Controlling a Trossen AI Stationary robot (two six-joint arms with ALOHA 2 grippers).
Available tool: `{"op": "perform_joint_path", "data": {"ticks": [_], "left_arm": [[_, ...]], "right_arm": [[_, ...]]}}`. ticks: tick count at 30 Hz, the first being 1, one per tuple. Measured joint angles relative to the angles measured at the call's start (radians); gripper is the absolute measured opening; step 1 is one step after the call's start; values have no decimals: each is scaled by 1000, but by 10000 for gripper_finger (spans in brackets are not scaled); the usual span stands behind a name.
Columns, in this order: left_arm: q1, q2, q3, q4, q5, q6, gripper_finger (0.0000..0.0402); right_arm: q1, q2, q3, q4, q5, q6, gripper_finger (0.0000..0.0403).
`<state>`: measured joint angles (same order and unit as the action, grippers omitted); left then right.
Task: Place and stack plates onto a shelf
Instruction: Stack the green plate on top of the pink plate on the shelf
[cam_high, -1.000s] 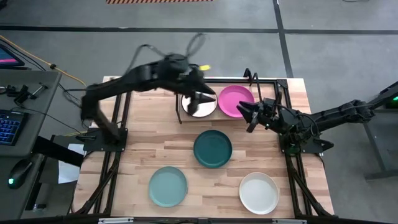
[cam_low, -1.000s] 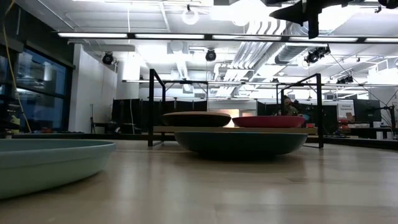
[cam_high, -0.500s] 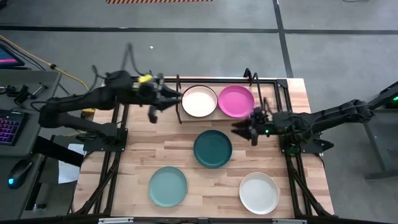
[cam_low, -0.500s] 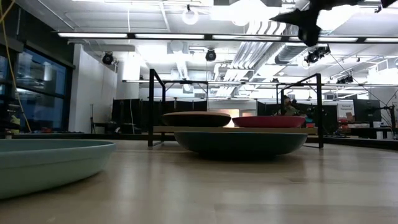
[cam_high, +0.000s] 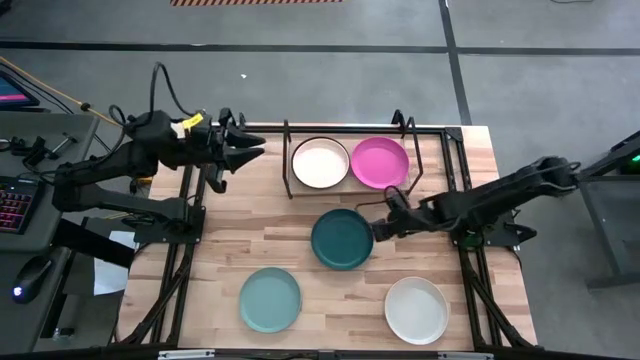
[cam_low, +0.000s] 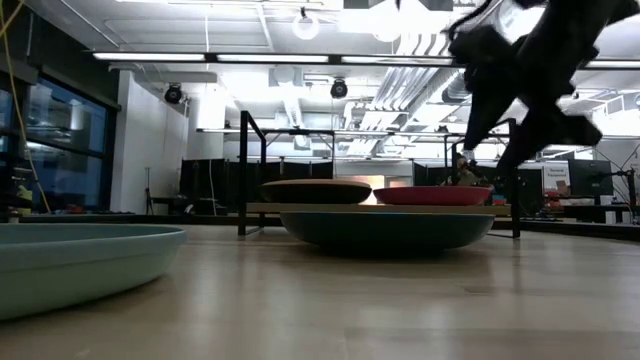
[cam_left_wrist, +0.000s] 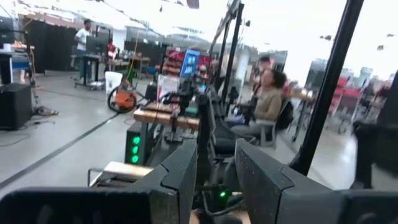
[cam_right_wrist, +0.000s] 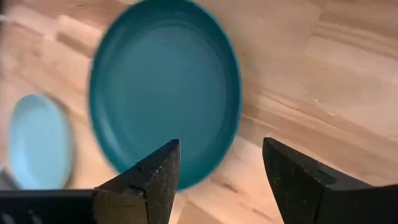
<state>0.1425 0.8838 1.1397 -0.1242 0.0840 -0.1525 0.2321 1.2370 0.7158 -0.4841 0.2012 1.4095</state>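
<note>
The shelf (cam_high: 350, 160) sits at upper centre of the high view, its long axis running left to right, with the pale pink plate (cam_high: 320, 163) on its left half and the magenta plate (cam_high: 379, 162) on its right half, side by side and flat. Just below them on the wooden table (cam_high: 240, 240) lies the dark teal plate (cam_high: 342, 238), open side up; the light teal plate (cam_high: 270, 299) is at lower left of centre and the white plate (cam_high: 416, 309) at lower right, each well apart from the others. The low view shows what the overhead one cannot: the shelf's board (cam_low: 380, 208) stands raised above the tabletop, with both plates' bases resting on it and the dark teal plate in front of it. The right gripper (cam_high: 380, 227) reaches in from the right edge with its arm stretched low, just beside the dark teal plate's right rim; its wrist view shows the two fingers (cam_right_wrist: 155, 177) spread wide apart with nothing between them, and the plate's rim (cam_right_wrist: 231, 93) beyond them. The left gripper (cam_high: 250, 152) hangs at upper left, off the shelf's left end, pointing right; its fingers (cam_left_wrist: 180, 177) stand slightly parted and hold nothing. People sit at desks in the room beyond.
</note>
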Motion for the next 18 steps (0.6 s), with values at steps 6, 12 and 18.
{"op": "perform_joint_path", "data": {"ticks": [6,12,18], "left_arm": [[-1,1,0,-130,-31,41,99],[0,4,0,-212,-52,25,99],[0,4,0,-223,-65,25,99]], "right_arm": [[0,186,-10,188,-1,8,211],[-3,311,-11,227,-10,60,207],[-3,346,-11,273,-3,75,185]]}}
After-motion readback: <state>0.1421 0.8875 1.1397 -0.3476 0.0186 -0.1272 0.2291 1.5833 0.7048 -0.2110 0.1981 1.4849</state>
